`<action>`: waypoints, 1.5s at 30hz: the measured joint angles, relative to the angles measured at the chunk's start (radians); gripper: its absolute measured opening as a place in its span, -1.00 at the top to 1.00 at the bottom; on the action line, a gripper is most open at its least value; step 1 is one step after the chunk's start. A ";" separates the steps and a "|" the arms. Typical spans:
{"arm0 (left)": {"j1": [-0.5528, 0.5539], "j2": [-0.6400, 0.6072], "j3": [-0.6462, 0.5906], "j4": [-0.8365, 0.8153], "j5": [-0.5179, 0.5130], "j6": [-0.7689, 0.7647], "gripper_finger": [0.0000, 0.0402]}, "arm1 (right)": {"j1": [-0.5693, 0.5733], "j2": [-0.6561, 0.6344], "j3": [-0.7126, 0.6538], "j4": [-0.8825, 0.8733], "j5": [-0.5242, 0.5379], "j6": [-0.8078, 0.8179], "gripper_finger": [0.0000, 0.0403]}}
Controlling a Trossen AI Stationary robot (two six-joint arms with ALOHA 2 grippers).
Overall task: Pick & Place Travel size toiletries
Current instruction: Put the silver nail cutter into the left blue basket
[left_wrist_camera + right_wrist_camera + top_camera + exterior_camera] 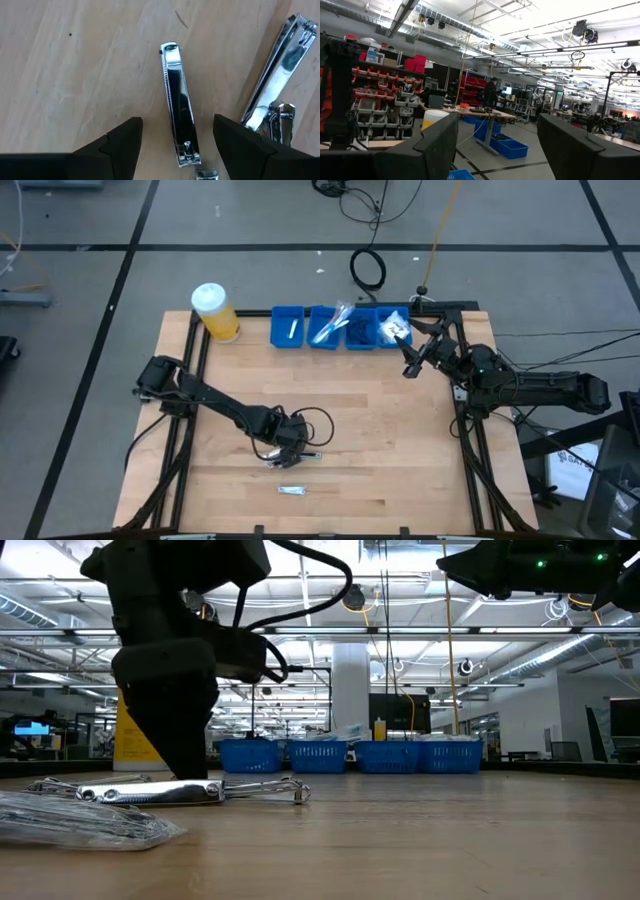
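A: Item nearest the table's front edge?
B: Clear plastic-wrapped packet, lying left to right, untouched.
A: Next back?
B: Shiny chrome nail clipper, flat on the wooden table, directly under the left pincer. Jaws released, straddling it across its long axis, which runs straight ahead of the wrist. A second chrome clipper lies just beside, angled.
A: Nearer arm?
B: Left, clearly. Right pincer hangs open far right, by the blue compartment tray.
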 joint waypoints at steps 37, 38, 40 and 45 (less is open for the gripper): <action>0.027 -0.416 0.023 -0.107 -0.550 0.088 0.87 | 0.000 0.000 0.000 -0.006 0.000 0.003 -0.27; 0.034 -0.443 0.023 -0.118 -0.588 0.080 0.86 | 0.000 0.000 0.000 -0.006 0.000 0.003 -0.27; 0.057 -0.482 0.023 -0.117 -0.643 0.082 0.83 | 0.000 0.000 0.000 -0.006 0.000 0.003 -0.27; 0.155 -0.546 0.023 -0.108 -0.716 0.139 0.82 | 0.000 0.000 0.000 -0.006 0.000 0.003 -0.27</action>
